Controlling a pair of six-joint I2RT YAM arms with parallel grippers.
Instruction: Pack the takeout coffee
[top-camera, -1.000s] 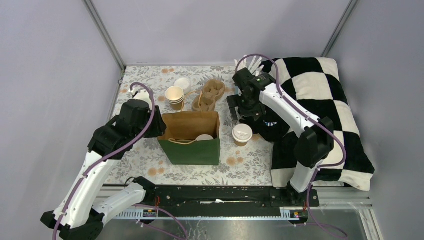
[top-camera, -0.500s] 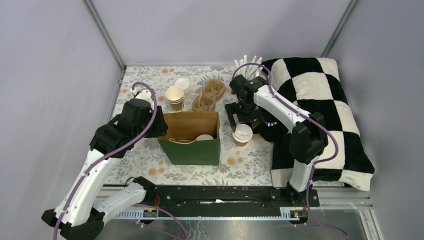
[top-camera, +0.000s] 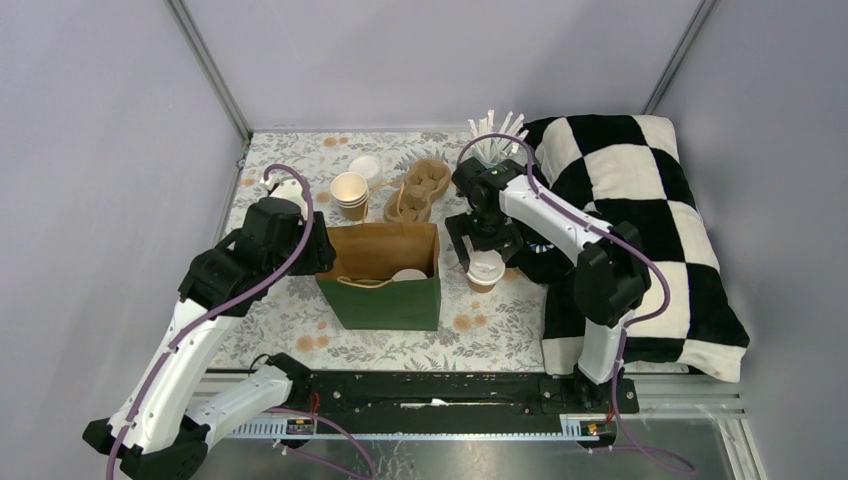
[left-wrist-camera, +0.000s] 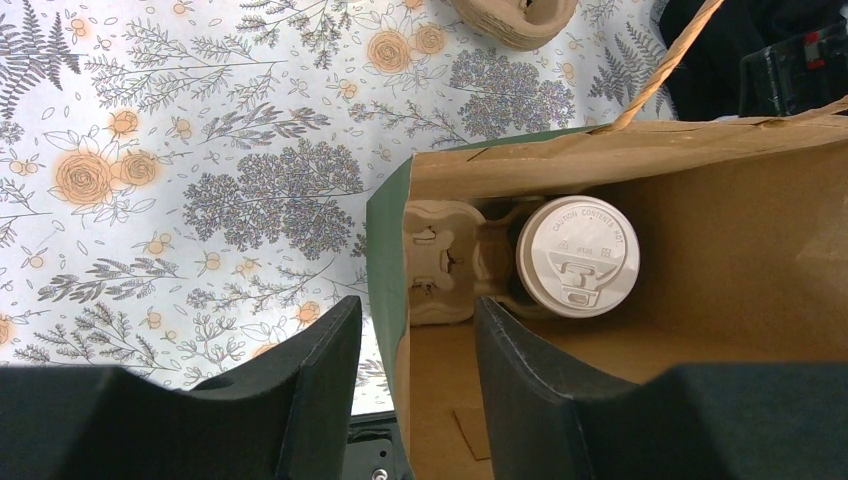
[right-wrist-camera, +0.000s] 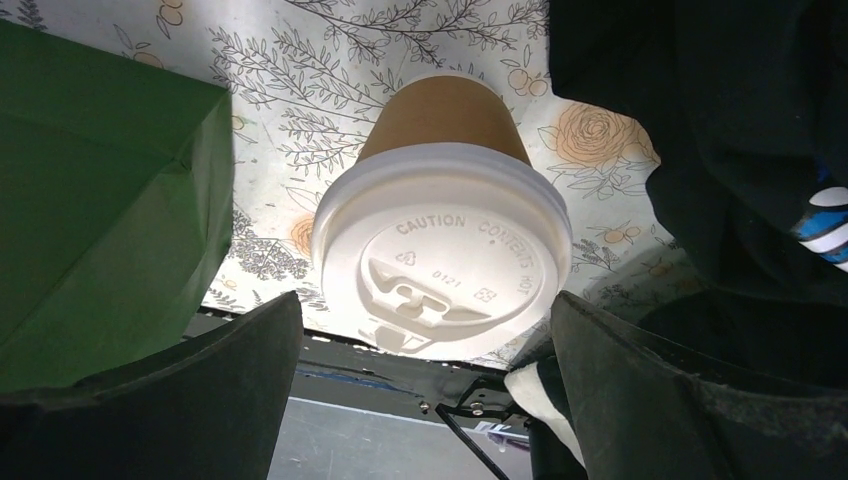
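One takeout coffee cup (top-camera: 485, 270), tan with a white lid, stands on the table right of the green paper bag (top-camera: 385, 295). In the right wrist view the cup (right-wrist-camera: 445, 115) is between the wide-open fingers of my right gripper (right-wrist-camera: 425, 310), and neither finger touches it. My right gripper (top-camera: 484, 243) hangs just over it. A second lidded cup (left-wrist-camera: 578, 256) sits in a pulp carrier (left-wrist-camera: 440, 262) inside the bag and also shows in the top view (top-camera: 408, 275). My left gripper (left-wrist-camera: 415, 315) straddles the bag's left wall (left-wrist-camera: 385, 260) with its jaws apart. It shows at the bag's left rim in the top view (top-camera: 320, 250).
A stack of open paper cups (top-camera: 349, 192), loose white lids (top-camera: 366, 168) and spare pulp carriers (top-camera: 420, 188) lie behind the bag. A cup of white straws (top-camera: 495, 135) stands at the back. A black-and-white checked blanket (top-camera: 640, 220) covers the right side, close to the right arm.
My right gripper has moved toward the near edge, from behind the table cup to right over it. The left arm and the bag have not moved.
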